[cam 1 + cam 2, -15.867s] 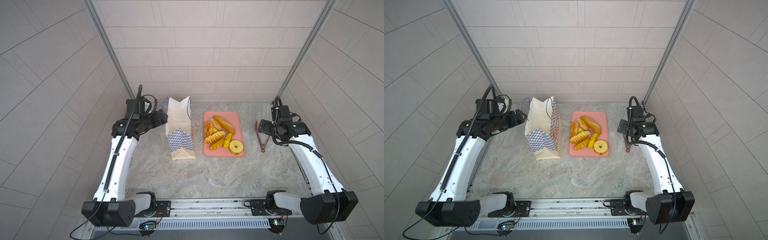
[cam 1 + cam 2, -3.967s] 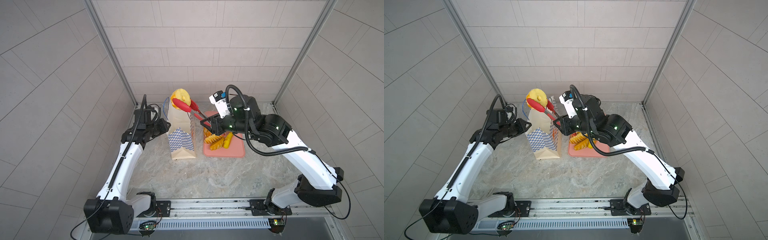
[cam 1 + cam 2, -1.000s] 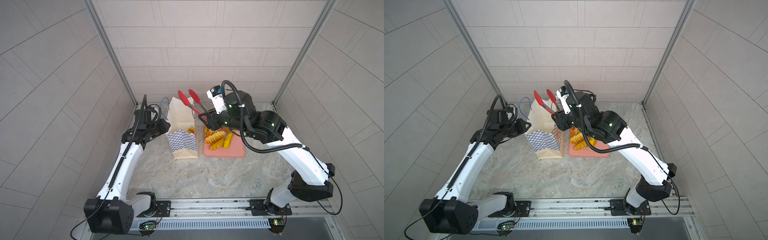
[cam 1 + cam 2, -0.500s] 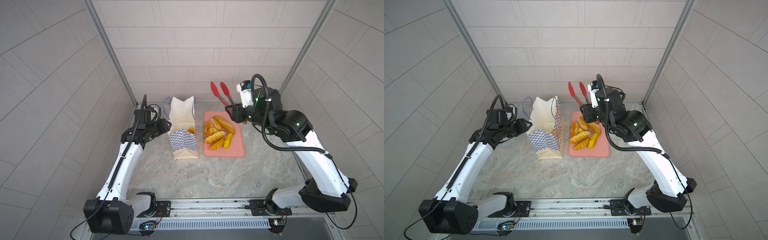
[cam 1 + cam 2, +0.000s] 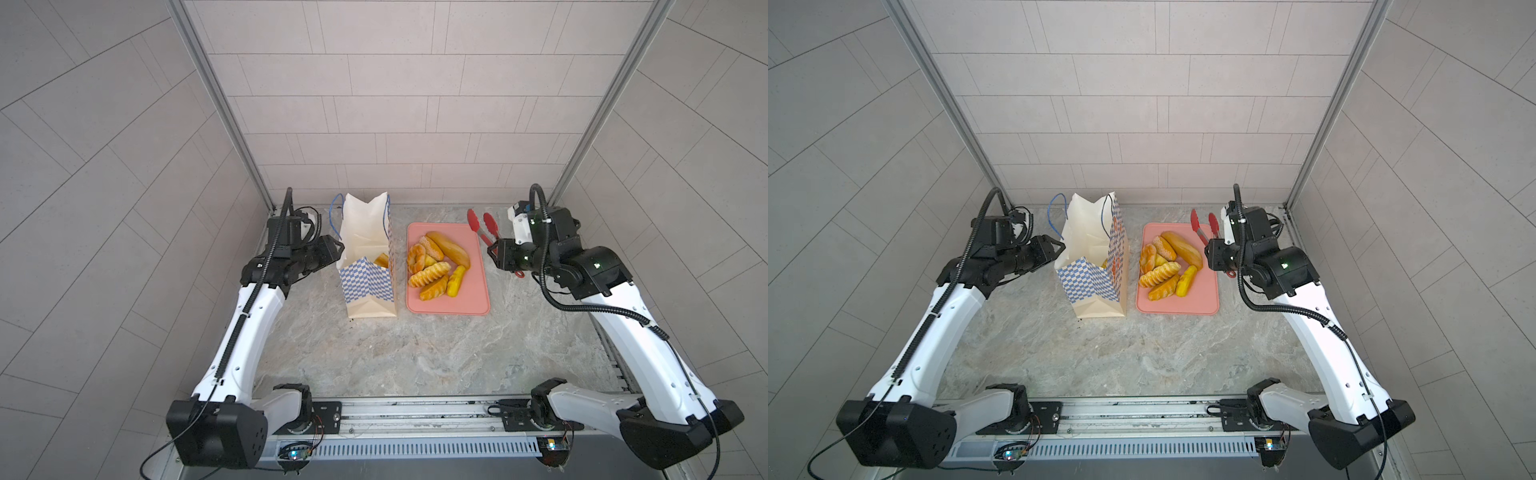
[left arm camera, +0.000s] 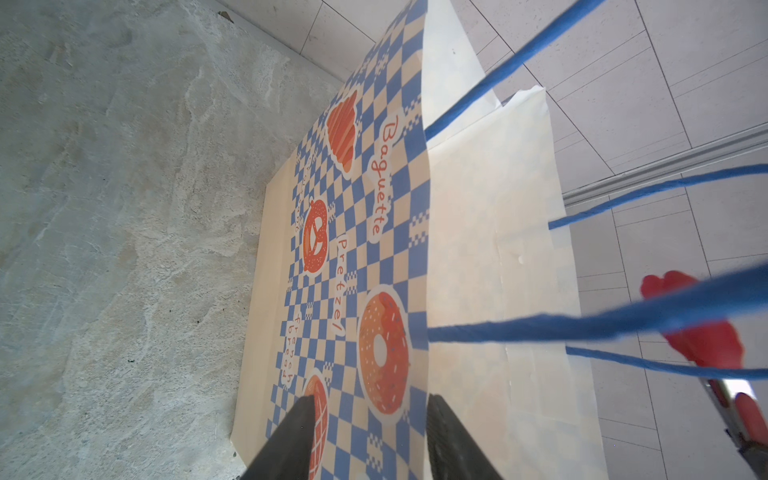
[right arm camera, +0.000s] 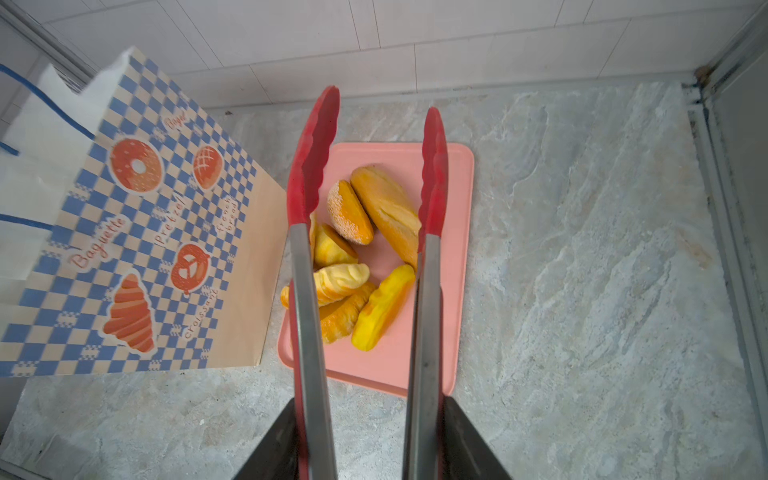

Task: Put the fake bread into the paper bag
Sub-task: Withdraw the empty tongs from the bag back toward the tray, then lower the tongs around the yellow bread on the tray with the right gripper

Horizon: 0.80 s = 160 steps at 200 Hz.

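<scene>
Grey marble table [image 5: 374, 353] seen from above. Toward its back edge, left of centre: tall bag [image 5: 365, 286], upright, mouth open. Just beside it on the side of the right edge, whether touching or not impossible to tell: flat pink tray [image 5: 449, 305]. Most of the bread [image 5: 436, 266] heaped on the tray's left side, about six pieces, long loaf and sesame bun among them. One more yellow piece glimpsed inside the bag. Red tongs [image 5: 482, 226] held in the air by the tray's back right corner, tips apart and empty. Clamped on the tongs' steel arms: right gripper [image 7: 370, 401]. At the bag's rim on the side of the left edge: left gripper [image 6: 370, 409], fingers [image 6: 299, 436] spread, paper edge close by one of them but not pinched.

Probably the stage between loads, with one piece bagged and the rest waiting. Next, by judgement: lower the tongs astride a single piece, squeeze enough to hold without slipping, lift clear, carry over the bag's mouth, release. Worth steadying the rim with the left gripper first
</scene>
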### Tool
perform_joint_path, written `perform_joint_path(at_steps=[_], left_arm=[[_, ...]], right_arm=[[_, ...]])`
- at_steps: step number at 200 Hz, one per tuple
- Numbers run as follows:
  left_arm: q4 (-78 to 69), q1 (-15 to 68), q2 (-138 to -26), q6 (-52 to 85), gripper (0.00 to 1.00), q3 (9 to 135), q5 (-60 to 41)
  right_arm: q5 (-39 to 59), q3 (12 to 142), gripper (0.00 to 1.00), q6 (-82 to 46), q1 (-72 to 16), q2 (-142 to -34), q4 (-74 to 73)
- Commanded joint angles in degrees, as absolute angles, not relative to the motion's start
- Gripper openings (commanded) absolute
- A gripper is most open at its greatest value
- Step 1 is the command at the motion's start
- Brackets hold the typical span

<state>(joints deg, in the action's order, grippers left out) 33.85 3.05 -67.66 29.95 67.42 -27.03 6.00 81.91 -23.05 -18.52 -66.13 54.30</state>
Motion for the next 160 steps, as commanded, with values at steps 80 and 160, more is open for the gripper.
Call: perform_joint_path(at_steps=[80,160], left_arm=[[34.0,3.3,-67.4,29.2,0.5,68.1,-27.9],[33.9,3.4,-67.3,29.2,0.5,67.2,-27.6]], right_arm=[[12.5,64.1,0.49,-27.0,-15.1,-62.8,46.6],[15.2,56.3,0.49,-30.3,-15.0,-64.0,40.5]])
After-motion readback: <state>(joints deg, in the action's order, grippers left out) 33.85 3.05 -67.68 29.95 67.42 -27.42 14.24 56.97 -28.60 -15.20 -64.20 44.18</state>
